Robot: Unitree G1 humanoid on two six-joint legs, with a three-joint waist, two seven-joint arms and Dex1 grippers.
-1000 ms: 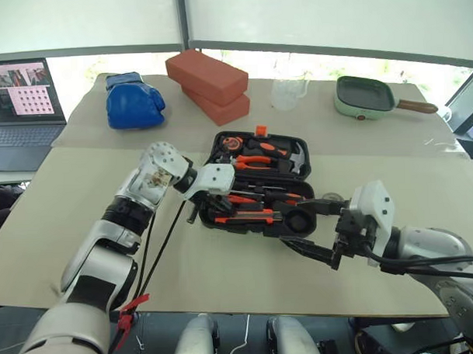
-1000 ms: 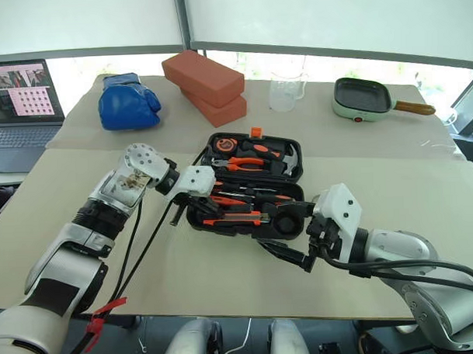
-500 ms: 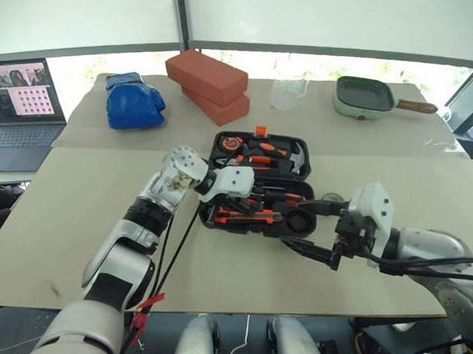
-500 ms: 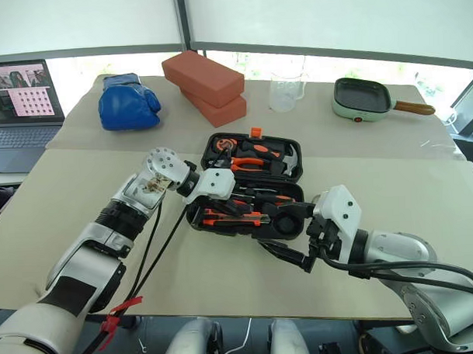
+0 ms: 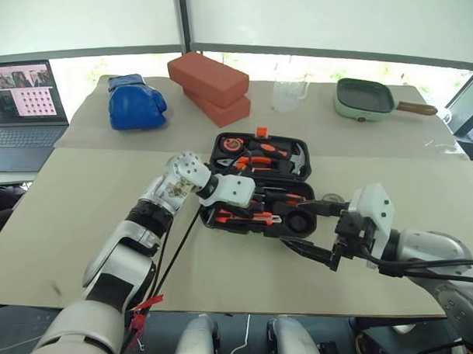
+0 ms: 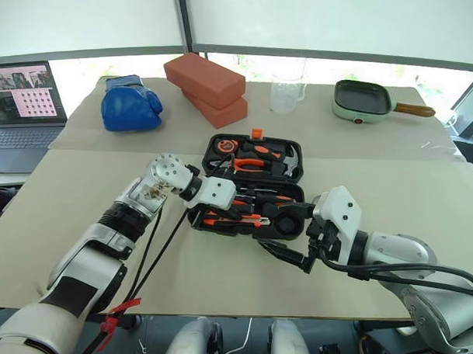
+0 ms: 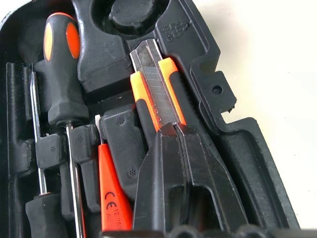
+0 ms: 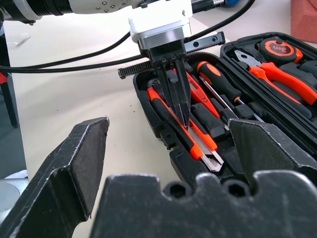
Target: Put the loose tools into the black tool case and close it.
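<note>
Left gripper angled downward, jaws pressed together; right gripper level, jaws wide apart.

The open grey laptop at the upper left of the left eye view is cut off by the frame's left edge. In the left wrist view, the left tool, its fingers pressed together, covers the lower part of the orange-and-black utility knife lying in the flat black moulded-plastic tool case. The small orange tester pen and the long-shafted orange-and-black screwdriver run off the bottom edge.
</note>
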